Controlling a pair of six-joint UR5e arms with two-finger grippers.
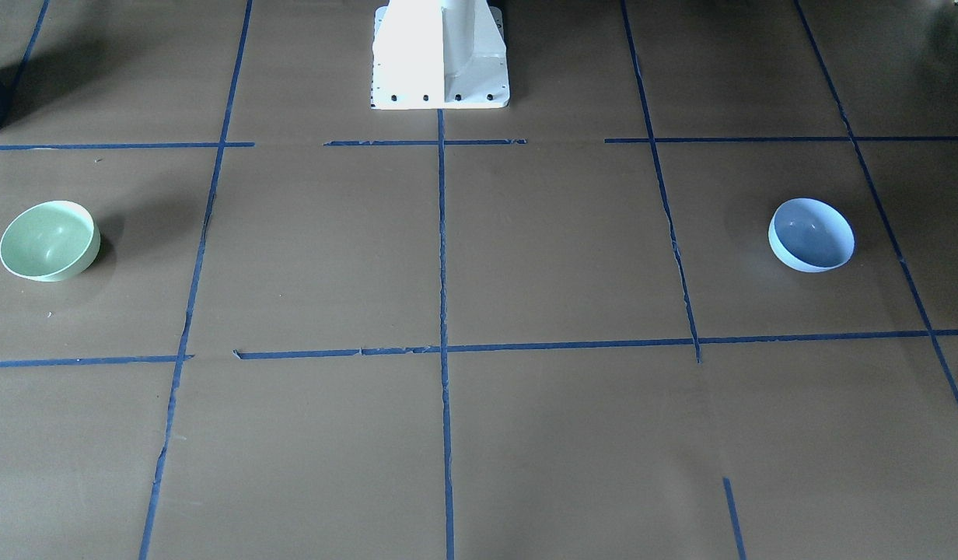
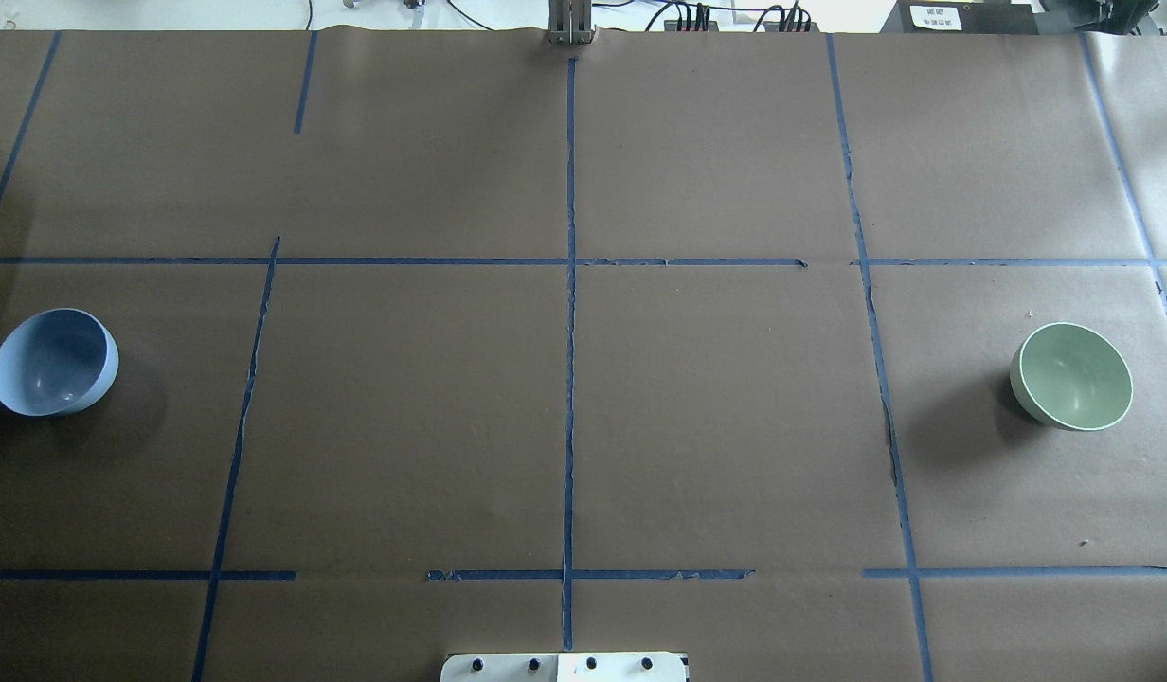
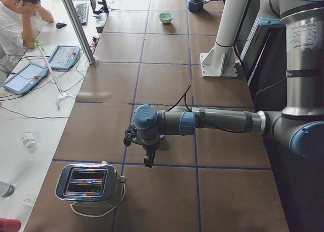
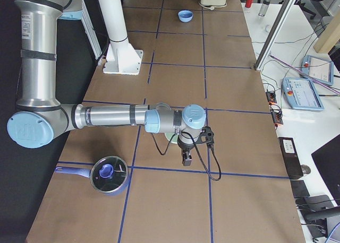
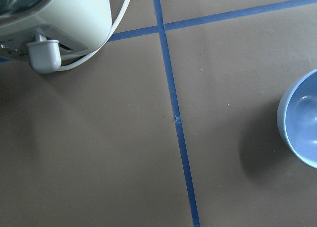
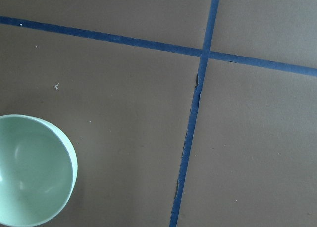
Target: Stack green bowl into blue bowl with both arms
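The green bowl (image 2: 1071, 376) stands upright on the table's right side; it also shows in the front-facing view (image 1: 50, 241) and the right wrist view (image 6: 29, 170). The blue bowl (image 2: 55, 362) stands upright on the left side, and shows in the front-facing view (image 1: 811, 234) and the left wrist view (image 5: 302, 123). My left gripper (image 3: 148, 162) hangs beside the blue bowl, which the wrist hides there. My right gripper (image 4: 187, 161) hangs beside the green bowl (image 4: 172, 138). Both grippers show only in the side views, so I cannot tell whether they are open or shut.
A toaster (image 3: 91, 184) with a white cord stands beyond the blue bowl at the table's left end. A blue lidded pot (image 4: 109, 175) stands near the green bowl. The white pedestal (image 1: 440, 54) stands at the robot's edge. A person (image 3: 20, 19) sits beside the table.
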